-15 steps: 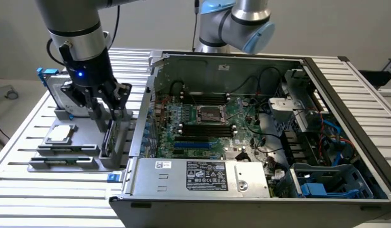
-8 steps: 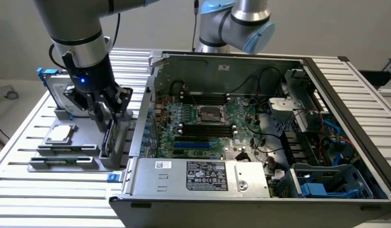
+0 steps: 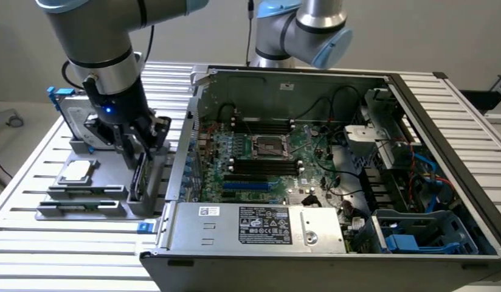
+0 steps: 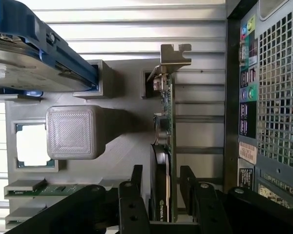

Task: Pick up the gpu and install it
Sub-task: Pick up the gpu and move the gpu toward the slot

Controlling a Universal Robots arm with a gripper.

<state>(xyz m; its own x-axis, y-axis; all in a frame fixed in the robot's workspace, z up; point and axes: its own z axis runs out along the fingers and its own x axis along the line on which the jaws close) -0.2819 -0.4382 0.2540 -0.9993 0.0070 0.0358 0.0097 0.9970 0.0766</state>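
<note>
Exterior view: bright, even, diffuse light. The slatted table [image 3: 39, 249] reads near-white and the computer case [image 3: 315, 267] is shaded along its inner walls. Wrist view: the table slats and the CPU chip [image 4: 33, 145] glare out to white. The grey block [image 4: 72, 131] throws a soft shadow toward the gpu [image 4: 160, 165].

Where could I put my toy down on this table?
Bare silver slatted table near the camera, bordered by the grey plastic parts holder and the open black computer case. The holder and the case's inside are crowded.
</note>
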